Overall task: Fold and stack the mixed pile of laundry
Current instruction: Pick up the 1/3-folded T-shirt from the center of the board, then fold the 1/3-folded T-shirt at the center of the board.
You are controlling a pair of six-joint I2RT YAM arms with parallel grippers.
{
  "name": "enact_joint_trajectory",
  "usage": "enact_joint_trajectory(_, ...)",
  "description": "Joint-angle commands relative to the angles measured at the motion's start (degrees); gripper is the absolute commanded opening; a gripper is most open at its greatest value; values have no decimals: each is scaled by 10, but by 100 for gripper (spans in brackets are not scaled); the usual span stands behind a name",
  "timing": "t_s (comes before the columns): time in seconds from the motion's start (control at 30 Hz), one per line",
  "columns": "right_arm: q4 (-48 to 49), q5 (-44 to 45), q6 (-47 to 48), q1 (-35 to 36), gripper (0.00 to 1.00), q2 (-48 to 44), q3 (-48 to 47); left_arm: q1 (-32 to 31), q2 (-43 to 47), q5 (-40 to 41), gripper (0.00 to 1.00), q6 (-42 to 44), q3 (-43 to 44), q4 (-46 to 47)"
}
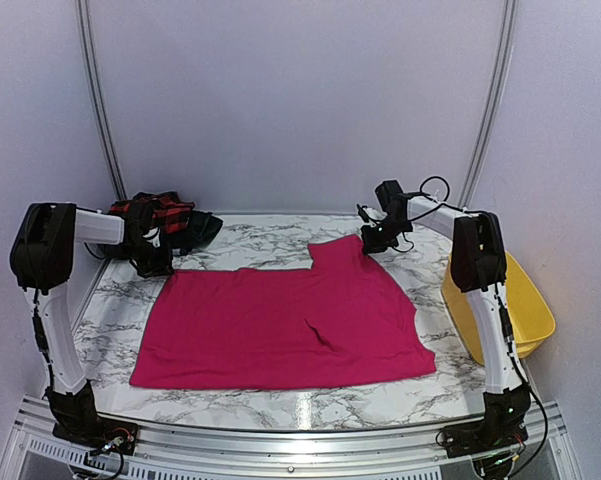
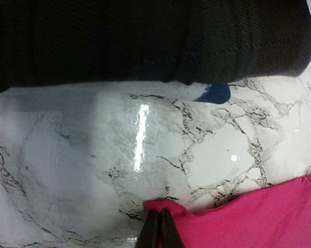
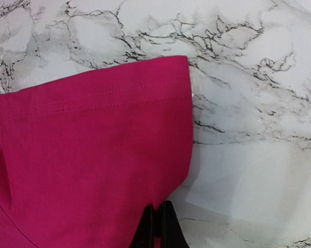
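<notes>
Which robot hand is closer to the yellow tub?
Right. The right hand pinches the far right corner of the pink garment, and the yellow tub sits just off to its right. The left hand pinches the far left corner, a whole garment farther away.

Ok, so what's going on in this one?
Two robot arms are working on a magenta-pink garment spread flat on the marble table. The left claw is shut on its far left corner. The right claw is shut at the edge of the sleeve on the far right, so a fold looks about to begin. A red-and-black checked piece and a dark one sit bunched at the far left. A yellow tub stands at the table's right edge.
</notes>
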State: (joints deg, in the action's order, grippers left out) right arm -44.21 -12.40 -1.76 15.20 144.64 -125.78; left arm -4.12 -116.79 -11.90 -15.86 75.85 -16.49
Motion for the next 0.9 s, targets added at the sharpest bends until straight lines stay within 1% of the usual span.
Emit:
enact_joint_trajectory(0.0,-10,-12,-12,-10,0,14,-21,0,-12,-7,0,6,14,-7)
enact_joint_trajectory(0.23,-3,-31,-24,-15,0,-27,-28,0,33,0,0,25,28,-6)
enact_joint_trajectory(0.37,4,-36,-25,-15,0,-70,6,0,64,-7,0,34,21,-7)
enact_joint_trajectory(0.6,53,-49,-43,-15,0,-191,161,0,133,-7,0,26,-39,-7)
enact_joint_trajectory(0.87,106,-86,-82,-3,0,-341,360,0,237,-24,0,-9,-146,-9)
